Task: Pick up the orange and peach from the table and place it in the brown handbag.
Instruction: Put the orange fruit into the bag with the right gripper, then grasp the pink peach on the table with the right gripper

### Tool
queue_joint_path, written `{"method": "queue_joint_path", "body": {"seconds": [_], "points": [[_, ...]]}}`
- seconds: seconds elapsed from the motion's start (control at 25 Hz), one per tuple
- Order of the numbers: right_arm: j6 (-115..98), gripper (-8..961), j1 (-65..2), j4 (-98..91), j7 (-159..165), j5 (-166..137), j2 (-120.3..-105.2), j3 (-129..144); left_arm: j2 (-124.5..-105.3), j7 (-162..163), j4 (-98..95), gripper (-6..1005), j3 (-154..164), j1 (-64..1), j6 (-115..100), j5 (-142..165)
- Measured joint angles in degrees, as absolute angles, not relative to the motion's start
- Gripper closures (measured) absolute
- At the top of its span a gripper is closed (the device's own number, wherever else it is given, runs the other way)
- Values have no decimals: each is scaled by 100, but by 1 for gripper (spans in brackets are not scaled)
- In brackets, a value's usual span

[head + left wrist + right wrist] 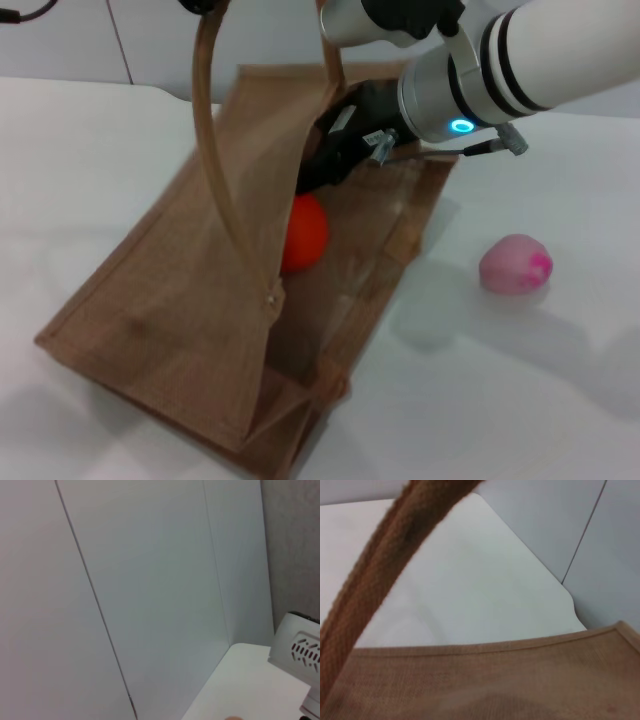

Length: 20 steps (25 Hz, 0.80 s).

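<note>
The orange [305, 233] lies inside the brown handbag [170, 310], on its inner lower wall, just inside the mouth of the bag. Part of the orange is hidden behind the lifted upper wall of the bag. The brown handbag lies on its side on the white bench [80, 170], with its mouth turned to the right and its bottom corner near me. Its upper wall is raised like a tent, and one long handle [215, 150] goes up from this wall and out of the head view at the top. In my right wrist view I see the same handle [380, 570] crossing close before the camera, and the woven edge of the bag below it.

My right gripper [345, 145] is inside the mouth of the brown handbag, beyond the orange and not touching it. The fingers are dark and partly covered by the bag wall, so I cannot tell if they are open or closed.

The peach [515, 264] rests on the bench to the right of the brown handbag, well apart from it and outside it.

A bit of my left gripper shows at the top edge of the head view, at the handle; my left wrist camera looks at a pale wall [150, 580] and a corner of the bench.
</note>
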<state>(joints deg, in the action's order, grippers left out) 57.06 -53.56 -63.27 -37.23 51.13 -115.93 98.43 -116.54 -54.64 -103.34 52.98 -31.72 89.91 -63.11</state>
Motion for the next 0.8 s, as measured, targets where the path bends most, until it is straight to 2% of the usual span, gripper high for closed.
{"method": "queue_joint_path", "body": {"seconds": [0.16, 0.32, 0.6, 0.8], "points": [[5897, 104, -5331, -6391, -3687, 5082, -11586, 9820, -11653, -5482, -10319, 865, 5246, -3121, 8991, -6279], [6353, 104, -5260, -6631, -3497, 4916, -11570, 9746, -11643, -5500, -10307, 865, 5213, -3020, 8935, -6241], [7705, 103, -4541, -8413, -2429, 3077, -11579, 9737, -11632, -5554, -10120, 864, 5044, -2998, 8921, -6220], [8238, 103, -4452, -8575, -2319, 2625, -11567, 9672, -11632, -5667, -9913, 864, 5019, -3009, 8920, -6181]]}}
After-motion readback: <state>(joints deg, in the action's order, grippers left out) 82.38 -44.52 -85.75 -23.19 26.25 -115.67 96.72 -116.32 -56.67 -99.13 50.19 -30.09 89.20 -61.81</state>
